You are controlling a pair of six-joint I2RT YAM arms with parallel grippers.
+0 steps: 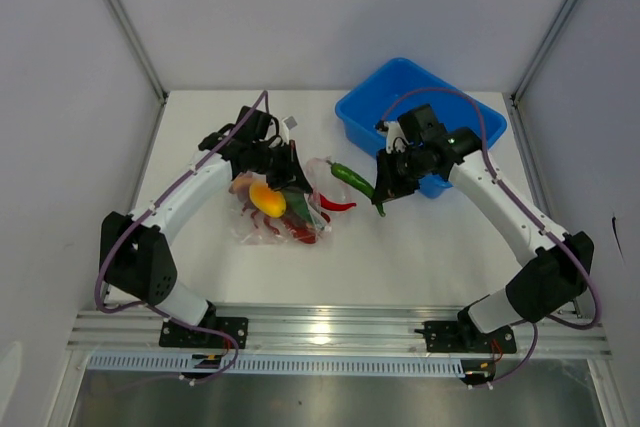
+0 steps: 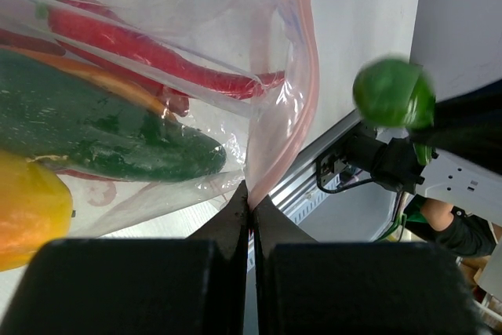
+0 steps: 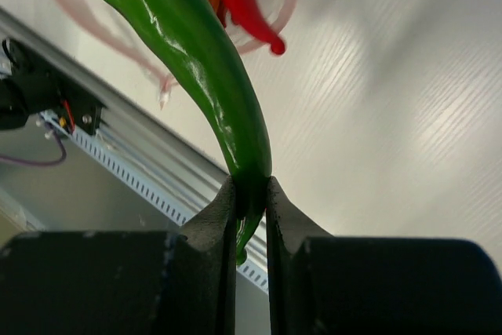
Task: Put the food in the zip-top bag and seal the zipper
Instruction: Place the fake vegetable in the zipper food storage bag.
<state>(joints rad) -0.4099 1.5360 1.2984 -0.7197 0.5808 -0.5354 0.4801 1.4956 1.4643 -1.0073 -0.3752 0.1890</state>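
The clear zip-top bag (image 1: 275,215) lies left of centre with a yellow-orange fruit (image 1: 266,198), a dark green pepper (image 2: 94,127) and red chilies (image 2: 149,52) inside. My left gripper (image 1: 287,169) is shut on the bag's rim by the pink zipper (image 2: 302,76) and holds it up. My right gripper (image 1: 384,190) is shut on the thin end of a green chili (image 1: 353,178), held in the air just right of the bag mouth. That chili fills the right wrist view (image 3: 196,60), and its thick end shows in the left wrist view (image 2: 392,92). A red chili (image 1: 338,204) sticks out at the bag mouth.
A blue plastic bin (image 1: 420,117) stands at the back right, behind my right gripper. White walls close in the table (image 1: 400,257) on the left, right and back. A metal rail (image 1: 340,327) runs along the near edge.
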